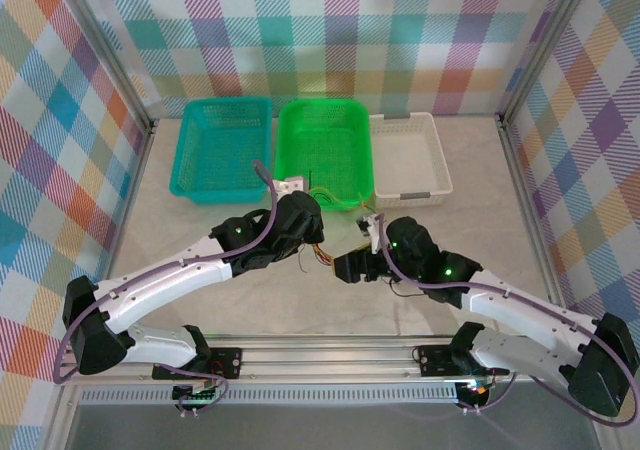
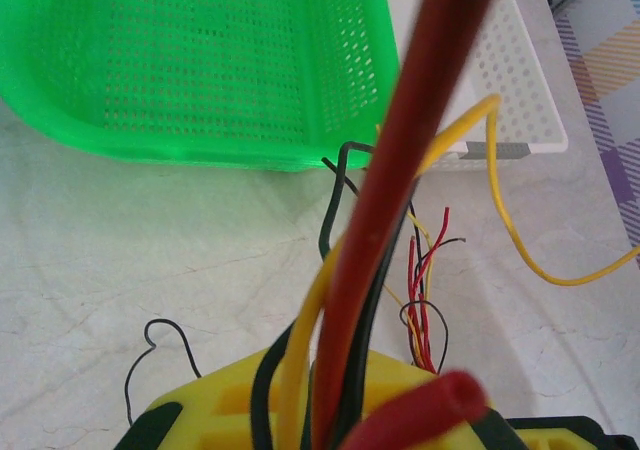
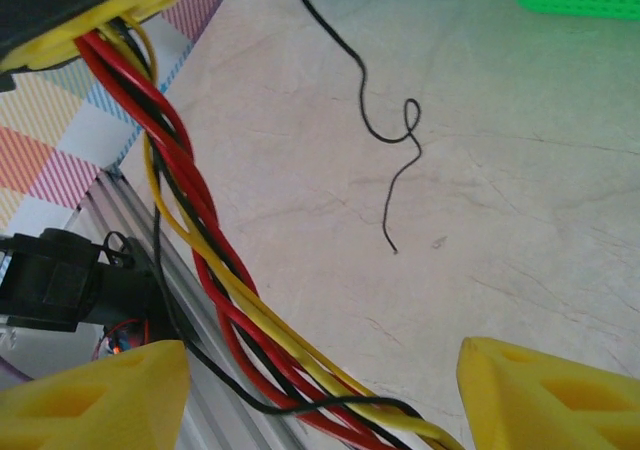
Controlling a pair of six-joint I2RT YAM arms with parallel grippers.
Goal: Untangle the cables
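A twisted bundle of red, yellow and black cables [image 3: 215, 270] runs from my left gripper's yellow fingers [image 3: 120, 5] down between my right gripper's fingertips [image 3: 100, 395]. My left gripper [image 2: 330, 420] is shut on the cables [image 2: 390, 200] and holds them above the table. My right gripper [image 3: 320, 400] stands wide open, with the bundle passing through the gap untouched. In the top view the left gripper [image 1: 305, 232] and right gripper [image 1: 352, 265] sit close together in front of the green basket, with the cables [image 1: 325, 259] between them. More thin red, yellow and black ends [image 2: 425, 300] hang below.
A loose thin black wire [image 3: 390, 130] curls on the pale table, also seen as the black wire [image 2: 150, 340]. A teal basket [image 1: 222, 150], a green basket [image 1: 325, 155] and a white basket [image 1: 410, 158] stand in a row at the back. The aluminium rail [image 1: 330, 355] borders the near edge.
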